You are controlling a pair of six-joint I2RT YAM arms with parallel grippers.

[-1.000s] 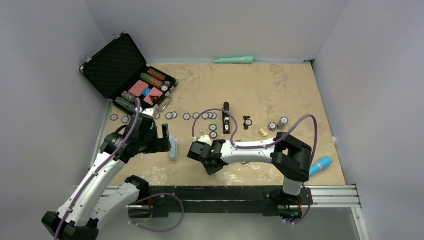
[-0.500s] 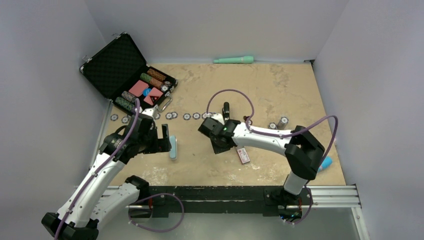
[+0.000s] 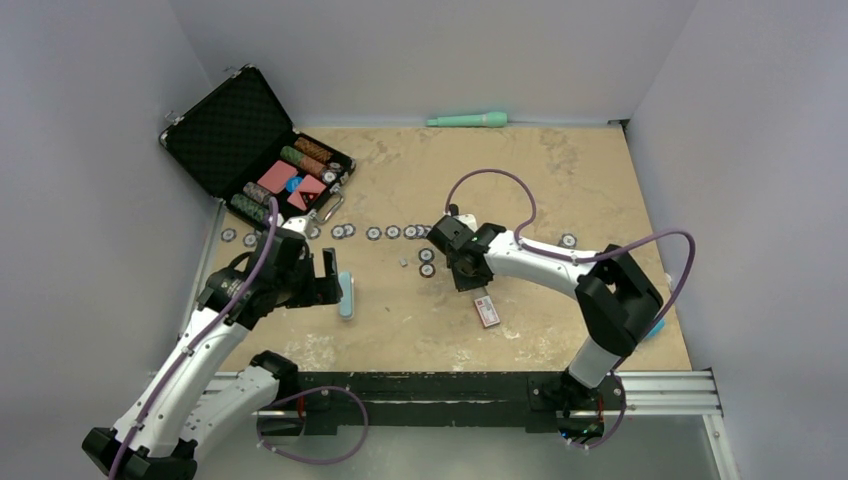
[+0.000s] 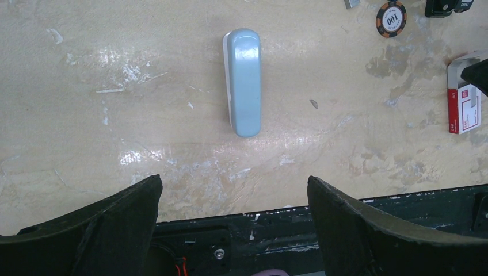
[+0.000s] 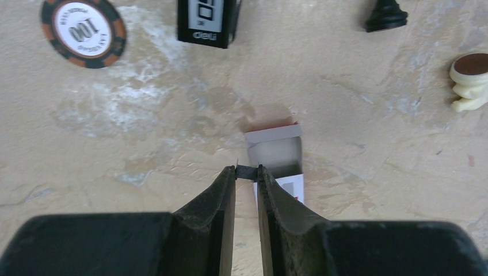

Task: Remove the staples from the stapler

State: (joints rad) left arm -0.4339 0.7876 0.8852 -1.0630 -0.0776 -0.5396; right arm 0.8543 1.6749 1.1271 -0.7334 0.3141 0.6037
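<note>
The black stapler's [image 5: 207,22] near end shows at the top of the right wrist view; in the top view my right wrist hides most of it. My right gripper [image 5: 247,170] [image 3: 476,282] is shut on a tiny dark-grey strip of staples [image 5: 247,172] pinched between its fingertips. It hangs just above the table, over the open end of the red-and-white box [image 5: 275,150] [image 3: 487,310]. My left gripper [image 4: 233,184] [image 3: 330,275] is open and empty, held above the pale teal bar [image 4: 244,80] [image 3: 345,295].
Poker chips [image 3: 373,232] lie in a row; one chip [image 5: 83,27] is left of the stapler. A black chess piece [image 5: 385,14] and a cream one [image 5: 469,80] lie to the right. An open chip case [image 3: 255,150] stands at the back left, a green tool [image 3: 468,120] at the back wall.
My right gripper has swung from the near middle to the right and away, now by the stapler's near end, uncovering the red-and-white box. The left arm has not moved.
</note>
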